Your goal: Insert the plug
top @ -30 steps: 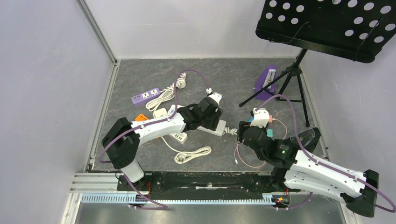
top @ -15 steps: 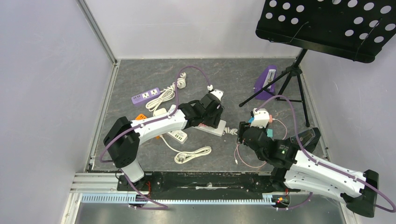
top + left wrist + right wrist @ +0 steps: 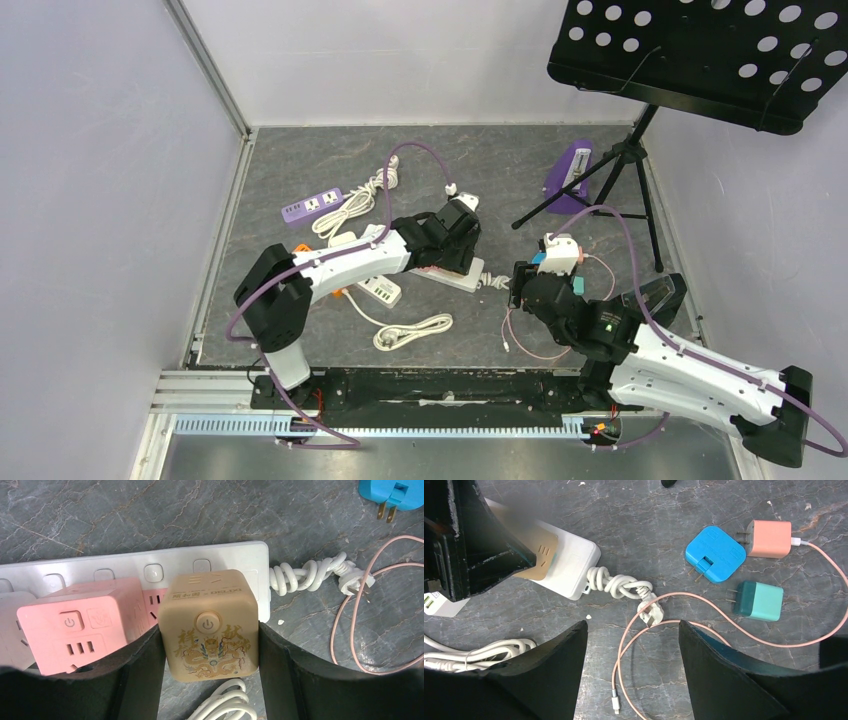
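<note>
On glossy white strip (image 3: 125,562): left gripper (image 3: 209,650) clamps tan cube plug (image 3: 210,622); right gripper (image 3: 631,627) spread wide.

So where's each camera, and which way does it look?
Top external: high behind the arms, looking down at the table; both arms show.
Left wrist: on the left arm, facing the gold cube adapter between its fingers.
Right wrist: on the right arm, facing the blue plug past its fingers.
Both wrist views share the white power strip.

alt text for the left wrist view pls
The left gripper grips a tan dragon-printed cube adapter against a white power strip, beside a pink cube adapter. A blue plug and thin pink cable lie to the right.
</note>
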Available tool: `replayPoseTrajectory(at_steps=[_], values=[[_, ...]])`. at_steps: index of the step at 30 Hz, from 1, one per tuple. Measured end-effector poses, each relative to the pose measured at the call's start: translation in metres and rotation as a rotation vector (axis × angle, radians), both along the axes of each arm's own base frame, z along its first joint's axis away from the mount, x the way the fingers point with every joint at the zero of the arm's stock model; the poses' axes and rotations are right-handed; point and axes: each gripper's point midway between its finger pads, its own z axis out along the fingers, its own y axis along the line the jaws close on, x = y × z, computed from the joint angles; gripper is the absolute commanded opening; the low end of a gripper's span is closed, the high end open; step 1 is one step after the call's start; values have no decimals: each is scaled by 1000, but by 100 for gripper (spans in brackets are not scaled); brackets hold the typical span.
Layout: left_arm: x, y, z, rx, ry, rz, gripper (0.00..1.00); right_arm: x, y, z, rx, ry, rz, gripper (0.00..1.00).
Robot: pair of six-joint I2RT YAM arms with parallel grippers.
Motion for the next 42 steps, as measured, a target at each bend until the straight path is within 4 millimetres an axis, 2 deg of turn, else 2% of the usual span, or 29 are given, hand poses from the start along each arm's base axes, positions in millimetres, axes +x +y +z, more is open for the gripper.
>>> replayPoseTrajectory(at_steps=[14,24,33,42], values=[[-4,9,1,32,30,40,2,-1,-1,-4,-2,6,-3,69],[-3,4,21,30,37,34,2,-1,-2,-2,3,3,-3,69],[-6,3,0,77,87,25,2,-1,-2,-2,4,2,-3,71],[-4,1,0,79,88,25,2,-1,-2,-2,5,2,-4,71]])
